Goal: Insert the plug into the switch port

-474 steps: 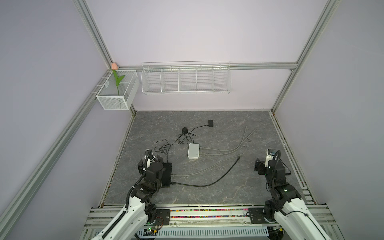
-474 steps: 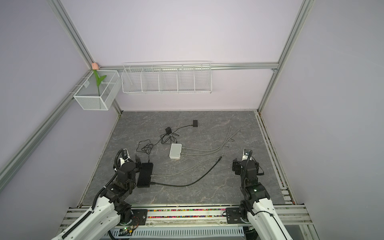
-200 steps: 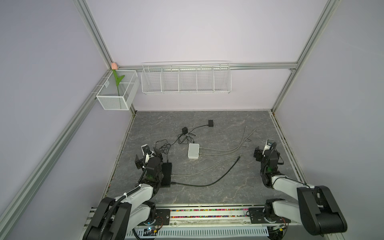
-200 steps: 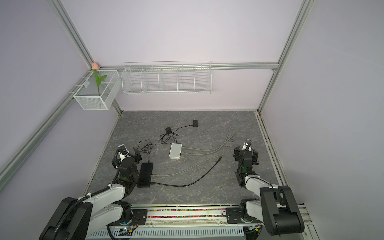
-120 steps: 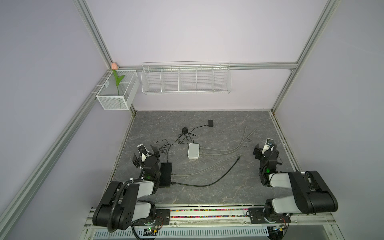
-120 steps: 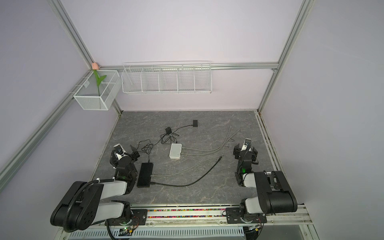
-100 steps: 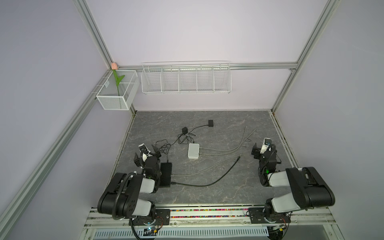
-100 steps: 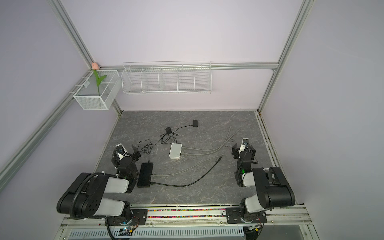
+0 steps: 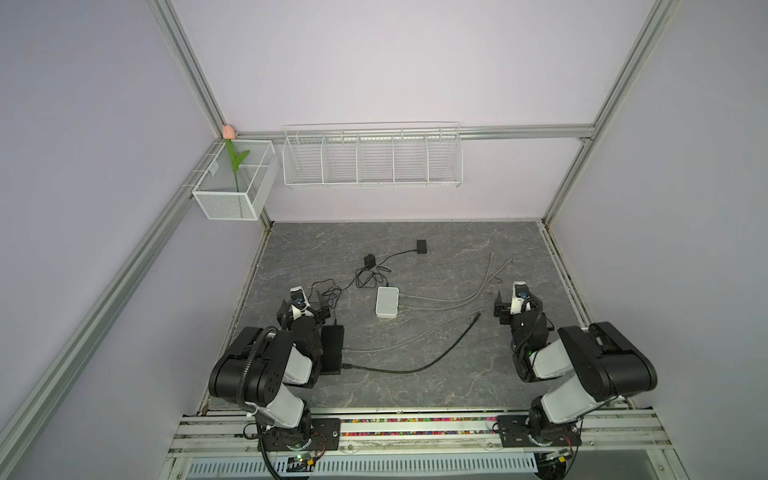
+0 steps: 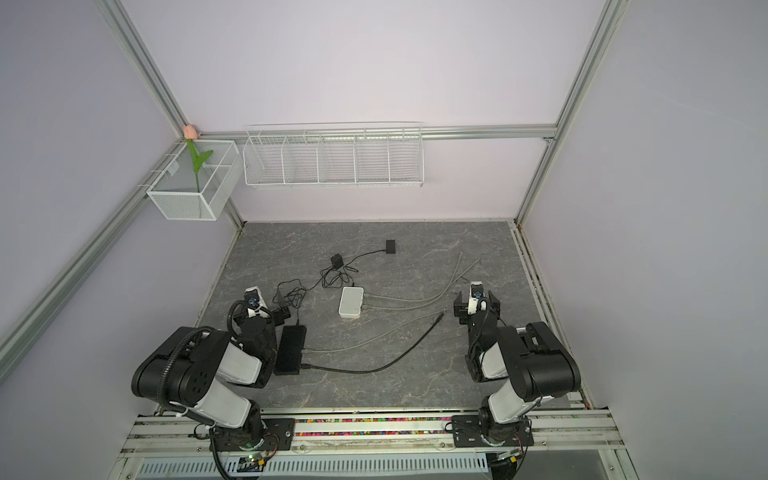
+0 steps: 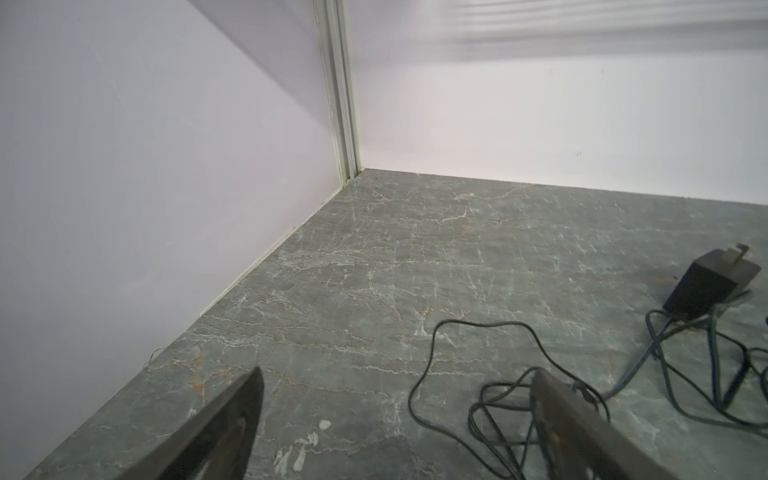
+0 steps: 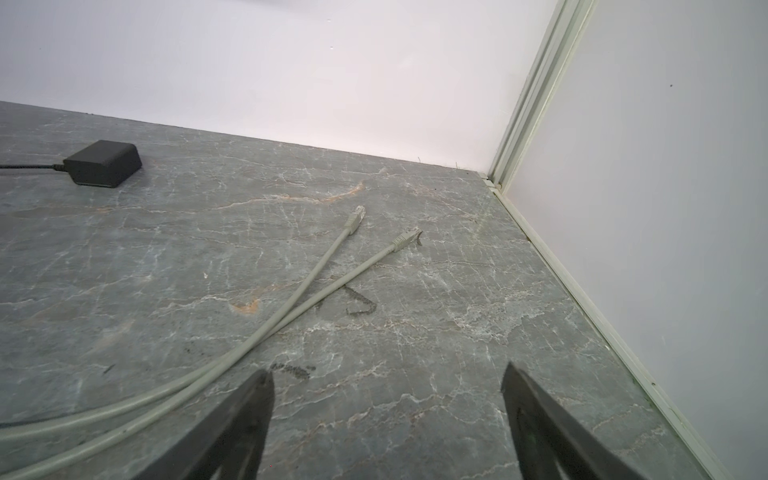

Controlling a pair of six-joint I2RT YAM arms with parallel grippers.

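A white switch [image 9: 387, 302] [image 10: 351, 302] lies mid-table with two grey cables running out of its right side. Their free plugs [image 12: 355, 218] [image 12: 405, 239] lie at the back right, as shown in the right wrist view. A black box [image 9: 332, 349] holds a grey cable and a black cable, whose plug [image 9: 476, 329] lies loose right of centre. My left gripper [image 9: 302, 303] [image 11: 397, 376] is open and empty beside a tangle of thin black cord [image 11: 498, 399]. My right gripper [image 9: 517, 300] [image 12: 386, 370] is open and empty, right of the cables.
Two small black adapters [image 9: 422, 247] [image 9: 369, 261] lie behind the switch on thin cord. A wire shelf [image 9: 372, 158] and a mesh basket [image 9: 232, 183] with a flower hang on the walls. Both arms are folded at the front.
Both arms have moved, the raised elbows coming into view at the front. Both grippers stayed open. The cables and boxes have not moved.
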